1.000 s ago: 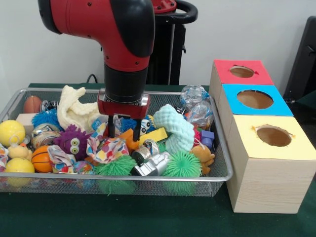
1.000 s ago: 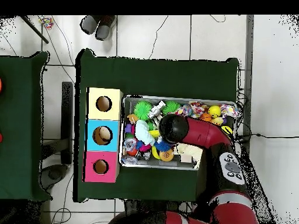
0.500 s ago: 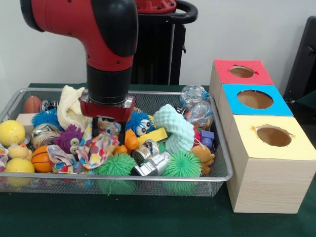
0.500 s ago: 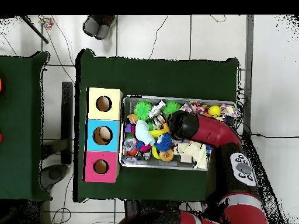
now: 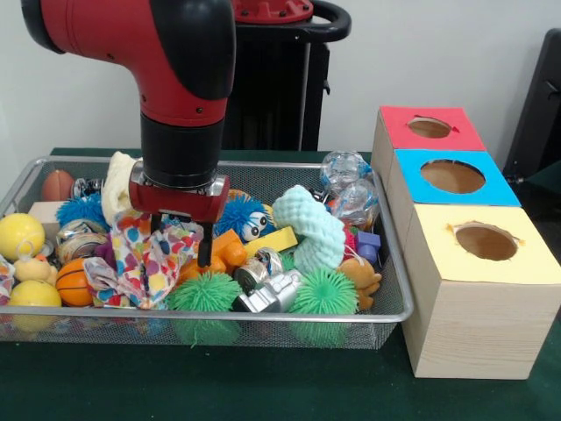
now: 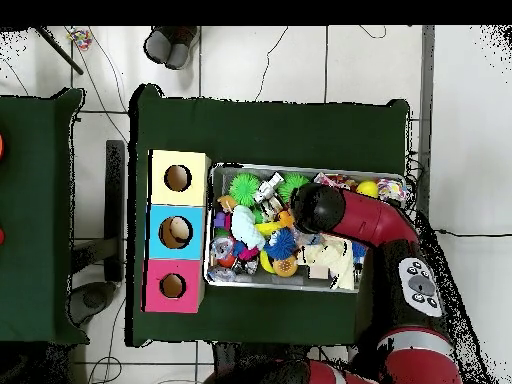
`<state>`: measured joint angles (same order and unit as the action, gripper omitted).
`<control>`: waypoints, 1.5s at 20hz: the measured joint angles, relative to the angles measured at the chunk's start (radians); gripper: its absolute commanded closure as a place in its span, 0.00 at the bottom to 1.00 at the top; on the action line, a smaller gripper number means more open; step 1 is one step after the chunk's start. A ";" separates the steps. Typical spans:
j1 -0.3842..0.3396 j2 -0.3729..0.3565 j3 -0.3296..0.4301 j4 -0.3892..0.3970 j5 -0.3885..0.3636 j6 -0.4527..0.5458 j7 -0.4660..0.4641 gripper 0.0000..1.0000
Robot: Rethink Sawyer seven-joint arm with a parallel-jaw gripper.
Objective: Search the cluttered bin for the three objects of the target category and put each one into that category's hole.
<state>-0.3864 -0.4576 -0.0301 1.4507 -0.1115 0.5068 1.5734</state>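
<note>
1. Green-covered desk (image 5: 263, 386), wire mesh bin (image 5: 396, 289) packed full; sorting box (image 5: 473, 324) just beside it with red hole (image 5: 429, 127), blue hole (image 5: 453, 176) and yellow hole (image 5: 486, 241), all empty as far as we can see.
2. Gripper (image 5: 180, 241) sits low over the bin's middle; fingers sit open in the spotted cloth (image 5: 149, 259), which lies bunched around them and drapes onto the pile.
3. Target category isn't shown; we judge cloth is the pick, with a cream cloth (image 5: 118, 180) lying just behind the arm as a likely second.
4. Risk: the cloth's lower folds touch neighbouring toys. A lift could drag the green spiky ball (image 5: 206, 294) or orange toy (image 5: 226, 250) up and over the rim.
5. Risk: if the fingers close on a loose fold only, the fabric could slip free in transit towards the holes.
6. Risk: trailing cloth may catch a hole's edge rather than drop through.
7. Front view shows the fingers and the cloth; in the overhead view the arm (image 6: 350, 215) covers both.
8. Overhead view shows the bin-to-box spacing and someone's shoes (image 6: 168, 45) at the top edge, which the front view lacks.
</note>
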 measured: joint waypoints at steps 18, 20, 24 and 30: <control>0.011 0.007 -0.006 -0.017 0.000 0.000 0.000 1.00; 0.009 0.008 -0.005 -0.017 0.000 0.000 0.000 1.00; 0.005 0.009 -0.005 -0.017 0.000 0.000 0.000 1.00; 0.009 -0.006 -0.005 -0.007 0.004 0.000 0.000 1.00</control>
<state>-0.3775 -0.4637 -0.0356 1.4439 -0.1072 0.5067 1.5734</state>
